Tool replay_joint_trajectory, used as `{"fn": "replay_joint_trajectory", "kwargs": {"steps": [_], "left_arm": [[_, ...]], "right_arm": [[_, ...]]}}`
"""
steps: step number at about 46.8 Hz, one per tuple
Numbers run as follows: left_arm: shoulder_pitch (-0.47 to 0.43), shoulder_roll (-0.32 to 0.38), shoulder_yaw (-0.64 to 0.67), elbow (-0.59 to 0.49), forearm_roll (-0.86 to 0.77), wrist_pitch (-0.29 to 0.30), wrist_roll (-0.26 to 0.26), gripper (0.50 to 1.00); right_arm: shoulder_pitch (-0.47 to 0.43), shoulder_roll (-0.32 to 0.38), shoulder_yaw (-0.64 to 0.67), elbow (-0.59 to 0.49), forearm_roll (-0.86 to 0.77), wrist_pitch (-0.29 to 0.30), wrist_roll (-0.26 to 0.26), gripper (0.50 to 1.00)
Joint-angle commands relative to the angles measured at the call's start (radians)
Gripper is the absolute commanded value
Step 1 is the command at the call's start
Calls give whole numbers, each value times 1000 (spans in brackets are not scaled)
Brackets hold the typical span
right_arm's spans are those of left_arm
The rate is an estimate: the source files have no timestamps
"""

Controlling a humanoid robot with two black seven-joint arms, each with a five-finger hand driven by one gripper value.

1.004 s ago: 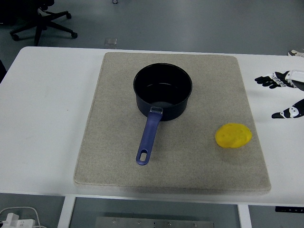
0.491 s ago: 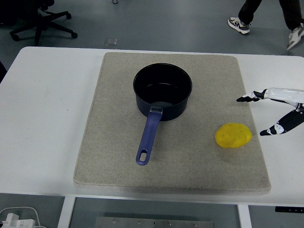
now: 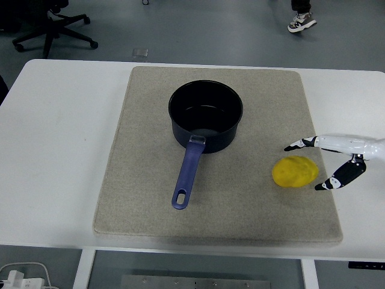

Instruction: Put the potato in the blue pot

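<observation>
A yellow potato (image 3: 295, 172) lies on the beige mat (image 3: 252, 205), toward its right side. The dark blue pot (image 3: 206, 115) stands empty at the mat's middle back, its blue handle (image 3: 187, 174) pointing toward the near edge. My right hand (image 3: 308, 165) reaches in from the right edge with white fingers (image 3: 301, 144) spread open around the potato's right side, one finger above it and the thumb below it. No contact with the potato shows. The left arm is out of view.
The white table (image 3: 60, 150) surrounds the mat. Beyond the table's far edge are an office chair base (image 3: 54, 30) on the floor at top left and a person's shoe (image 3: 301, 21) at top right.
My right hand has moved left from the table's right edge onto the mat, closing in on the potato. The person's feet at the top have shifted. Pot and potato are unmoved.
</observation>
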Motion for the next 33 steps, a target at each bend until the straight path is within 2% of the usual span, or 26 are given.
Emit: {"fn": "replay_joint_trajectory", "kwargs": {"steps": [1,9,16,23,33], "left_arm": [[0,0,0,0,0,0,0,994],[0,0,0,0,0,0,0,994],[0,0,0,0,0,0,0,994],[0,0,0,0,0,0,0,994],[0,0,-1,0,0,0,0,994]], "right_arm": [[0,6,-14,-10,2,-25,-1,909],[-8,27,-15,-23,2,-56,-1,909],[-18,41,-15,-33,2,-57,-4,907],[-40,53,-15,-40,0,-82,-4,893],[-45,72,-17,-60,0,-85,-5,866]]}}
